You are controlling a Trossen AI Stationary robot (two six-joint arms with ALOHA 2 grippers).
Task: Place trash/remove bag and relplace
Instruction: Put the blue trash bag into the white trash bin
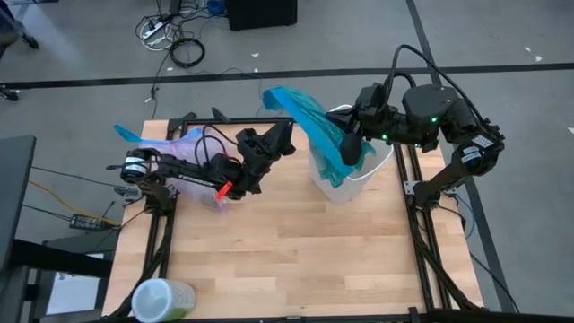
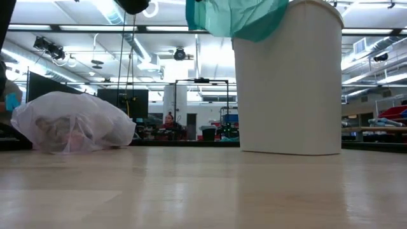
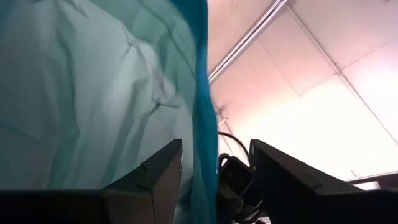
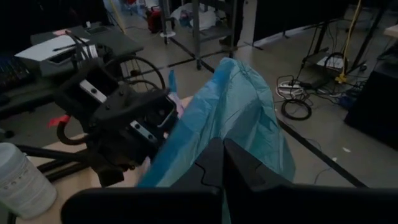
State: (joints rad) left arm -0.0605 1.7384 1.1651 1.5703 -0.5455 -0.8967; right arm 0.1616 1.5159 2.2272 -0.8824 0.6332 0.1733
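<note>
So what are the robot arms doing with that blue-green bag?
They are fitting a teal bag into the white bin at the back of the table. The right pincer is shut on the bag well above the bin's rim. The left pincer is open, with the bag's free edge hanging between its fingers. The old pink bag, tied off with trash inside, lies on the table by the left arm.
</note>
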